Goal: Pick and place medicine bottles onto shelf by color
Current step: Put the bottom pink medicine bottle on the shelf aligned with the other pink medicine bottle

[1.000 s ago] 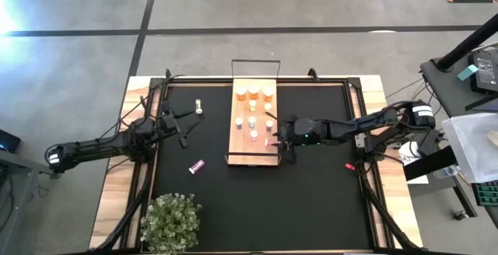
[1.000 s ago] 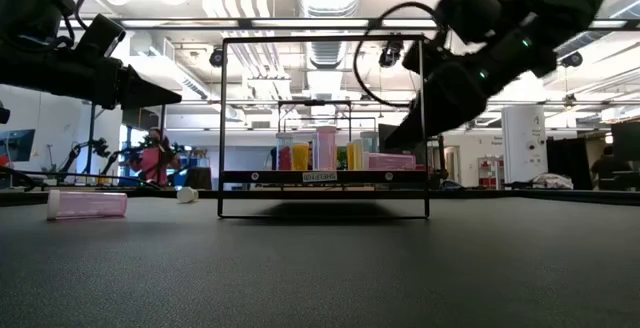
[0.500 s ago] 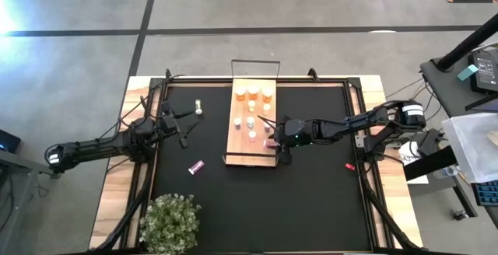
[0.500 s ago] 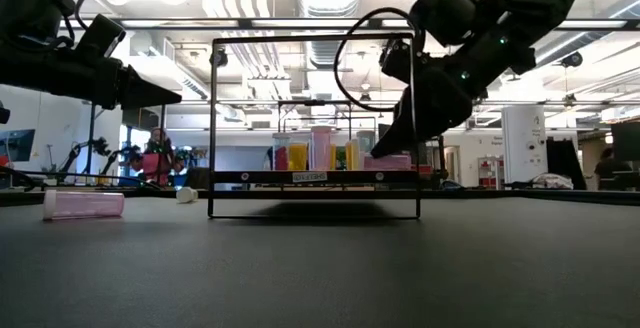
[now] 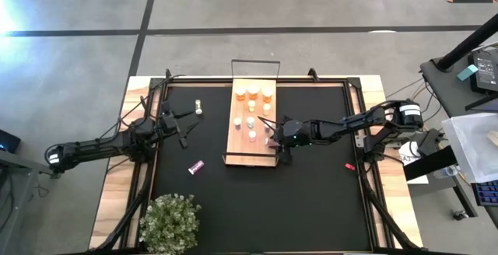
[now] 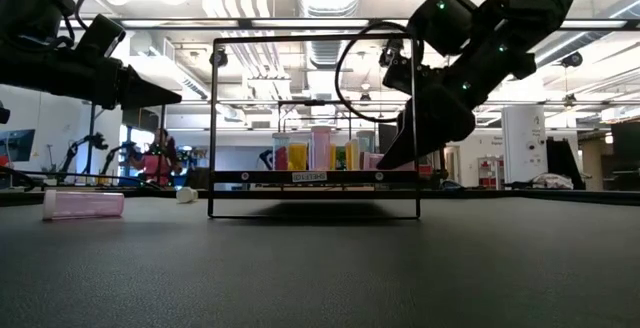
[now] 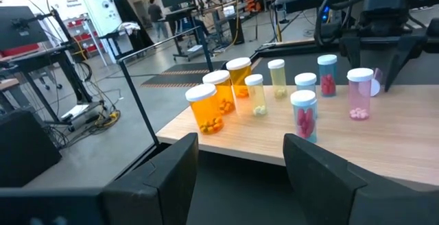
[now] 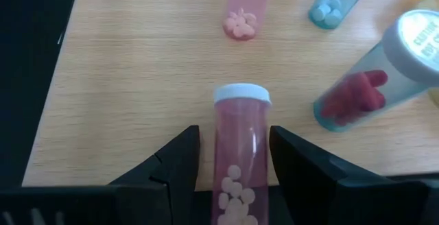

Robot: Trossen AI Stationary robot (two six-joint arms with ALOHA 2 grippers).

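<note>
Right gripper (image 8: 232,158) is over the right edge of the shelf (image 5: 237,148), its fingers (image 8: 180,158) open around a slim pink bottle (image 8: 239,153). It's translucent pink with a white cap, pale round pills piled inside, lying lengthwise between the fingers just above the light wood board.

The shelf itself is a long pale-wood board with thin black wire frames at its ends, sitting mid-counter on the black mat (image 5: 311,200). Standing on it: three wider amber bottles (image 5: 254,92) across the far end, then slimmer white-capped ones nearer in, some clear with red pills, one pink.

Off the shelf, a pink bottle (image 5: 196,165) lies on its side on the mat to the near left, and a small pale bottle (image 5: 199,108) sits far left.

Left gripper (image 5: 184,123) hangs over the mat left of the shelf, fingers spread, holding nothing.
</note>
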